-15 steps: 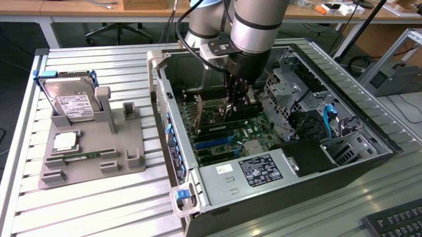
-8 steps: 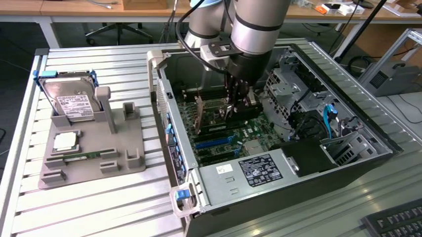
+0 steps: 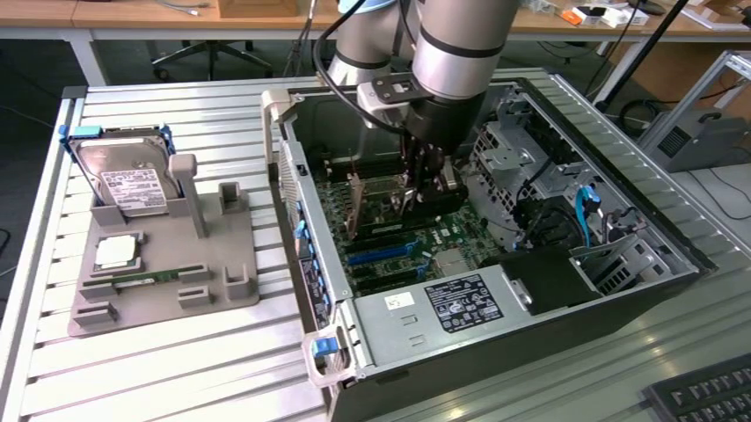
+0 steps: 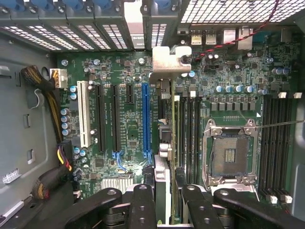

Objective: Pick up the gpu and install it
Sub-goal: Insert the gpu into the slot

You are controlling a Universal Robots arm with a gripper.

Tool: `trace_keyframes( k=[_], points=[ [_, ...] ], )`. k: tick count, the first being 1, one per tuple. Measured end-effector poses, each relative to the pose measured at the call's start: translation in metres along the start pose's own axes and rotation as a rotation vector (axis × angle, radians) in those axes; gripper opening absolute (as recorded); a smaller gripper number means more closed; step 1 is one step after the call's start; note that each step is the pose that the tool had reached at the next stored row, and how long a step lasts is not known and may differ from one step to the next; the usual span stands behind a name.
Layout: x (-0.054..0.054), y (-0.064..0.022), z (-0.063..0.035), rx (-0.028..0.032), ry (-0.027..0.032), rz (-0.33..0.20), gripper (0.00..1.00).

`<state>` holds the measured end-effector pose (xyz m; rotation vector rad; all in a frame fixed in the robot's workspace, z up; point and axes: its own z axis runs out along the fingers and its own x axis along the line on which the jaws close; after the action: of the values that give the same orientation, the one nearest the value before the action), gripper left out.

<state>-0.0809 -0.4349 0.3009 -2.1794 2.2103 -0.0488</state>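
one end effector clamps gpu upright over motherboard; labels unreadable.

A hard drive and RAM stick sit in a grey holder beside the open case.

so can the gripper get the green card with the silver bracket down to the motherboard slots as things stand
Probably yes: the gripper holds the green card edge-on inside the open case, with nothing visible between it and the slots.
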Motion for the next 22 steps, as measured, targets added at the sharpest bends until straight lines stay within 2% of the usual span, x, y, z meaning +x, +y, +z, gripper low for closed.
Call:
trace_keyframes(
  k=[12,22],
  points=[
    [0.003,0.0001,0.0004,0.0001,0.0000,0.000,0.27],
    [0.011,0.0009,0.0006,0.0000,0.0001,0.000,0.27]
  ],
)
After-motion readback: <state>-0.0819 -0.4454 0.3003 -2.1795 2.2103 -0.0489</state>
